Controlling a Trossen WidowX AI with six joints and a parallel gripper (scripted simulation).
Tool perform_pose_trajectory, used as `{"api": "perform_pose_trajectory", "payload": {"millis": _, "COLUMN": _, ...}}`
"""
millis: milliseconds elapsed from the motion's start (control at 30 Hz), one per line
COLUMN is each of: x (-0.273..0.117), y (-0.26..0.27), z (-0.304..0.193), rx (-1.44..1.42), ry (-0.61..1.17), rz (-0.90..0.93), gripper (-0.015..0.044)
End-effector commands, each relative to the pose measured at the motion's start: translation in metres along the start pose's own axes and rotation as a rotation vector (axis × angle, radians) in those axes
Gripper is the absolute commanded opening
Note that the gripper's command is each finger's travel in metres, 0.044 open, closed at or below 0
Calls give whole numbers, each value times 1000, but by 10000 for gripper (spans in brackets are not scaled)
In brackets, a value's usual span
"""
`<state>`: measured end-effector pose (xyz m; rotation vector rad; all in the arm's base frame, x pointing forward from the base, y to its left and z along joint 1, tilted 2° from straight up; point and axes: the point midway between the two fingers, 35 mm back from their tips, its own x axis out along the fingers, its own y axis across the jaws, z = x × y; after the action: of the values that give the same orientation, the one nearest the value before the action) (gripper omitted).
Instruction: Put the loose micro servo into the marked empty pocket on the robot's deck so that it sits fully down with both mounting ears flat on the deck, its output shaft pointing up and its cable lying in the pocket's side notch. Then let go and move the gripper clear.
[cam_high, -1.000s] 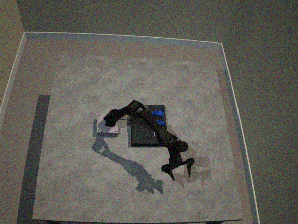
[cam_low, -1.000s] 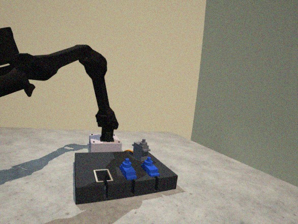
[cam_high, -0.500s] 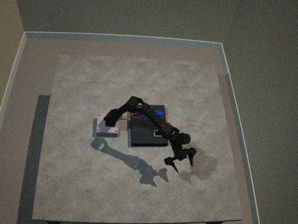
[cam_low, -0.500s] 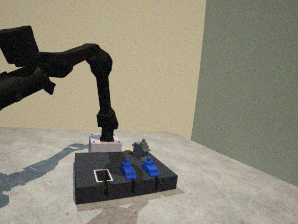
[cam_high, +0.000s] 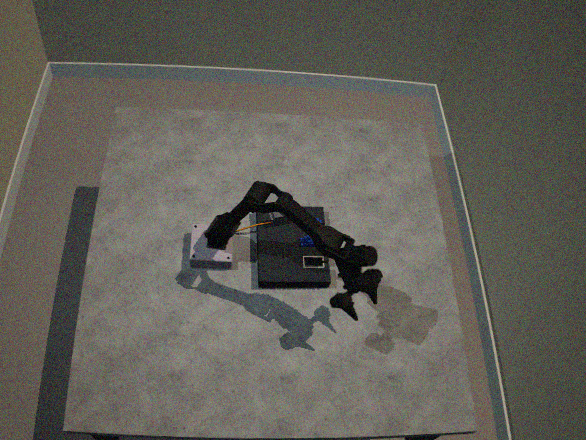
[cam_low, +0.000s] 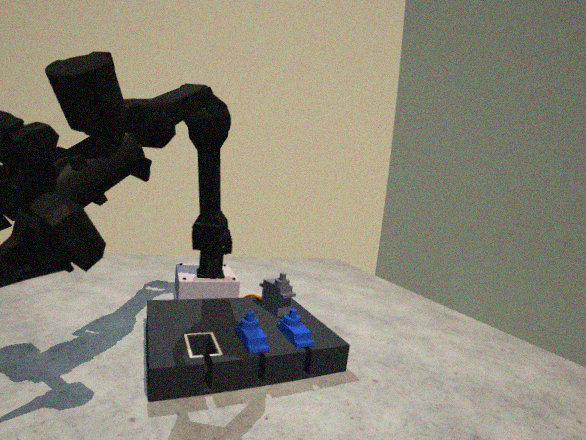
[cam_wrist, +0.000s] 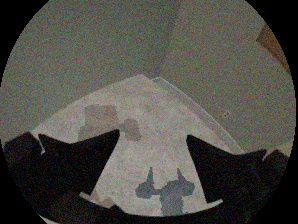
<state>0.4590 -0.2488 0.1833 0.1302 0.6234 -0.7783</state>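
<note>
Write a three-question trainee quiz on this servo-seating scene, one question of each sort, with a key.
1. True or false: the black parallel-jaw gripper is shut on the loose grey micro servo.
2. Multiple choice: the white-outlined empty pocket on the dark deck block lies
A. between the two blue seated servos
B. at the end of the row, beside one blue servo
C. on the pale arm base plate
3. Fill in: the grey servo stands on the deck's far edge, behind the blue ones, with its shaft pointing ____.

Key: 1 false, the gripper is open and empty, off beyond the deck; 2 B; 3 up.
</note>
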Motion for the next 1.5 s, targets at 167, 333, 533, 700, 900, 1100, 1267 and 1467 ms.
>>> {"api": "perform_pose_trajectory", "payload": {"millis": 167, "x": -24, "y": 33, "z": -20, "rx": -312, "ry": 47, "rz": 88, "gripper": 440}}
{"api": "perform_pose_trajectory", "payload": {"millis": 333, "x": -38, "y": 49, "z": -31, "rx": -474, "ry": 65, "rz": 138, "gripper": 440}}
{"api": "perform_pose_trajectory", "payload": {"millis": 533, "x": -55, "y": 65, "z": -45, "rx": -667, "ry": 79, "rz": 199, "gripper": 440}}
{"api": "perform_pose_trajectory", "payload": {"millis": 700, "x": -68, "y": 76, "z": -56, "rx": -832, "ry": 85, "rz": 249, "gripper": 440}}
{"api": "perform_pose_trajectory", "payload": {"millis": 900, "x": -84, "y": 88, "z": -71, "rx": -1029, "ry": 86, "rz": 313, "gripper": 440}}
{"api": "perform_pose_trajectory", "payload": {"millis": 1100, "x": -101, "y": 99, "z": -85, "rx": -1224, "ry": 78, "rz": 379, "gripper": 440}}
{"api": "perform_pose_trajectory", "payload": {"millis": 1267, "x": -115, "y": 106, "z": -98, "rx": -1386, "ry": 64, "rz": 438, "gripper": 440}}
{"api": "perform_pose_trajectory", "payload": {"millis": 1467, "x": -132, "y": 113, "z": -113, "rx": -1579, "ry": 41, "rz": 509, "gripper": 440}}
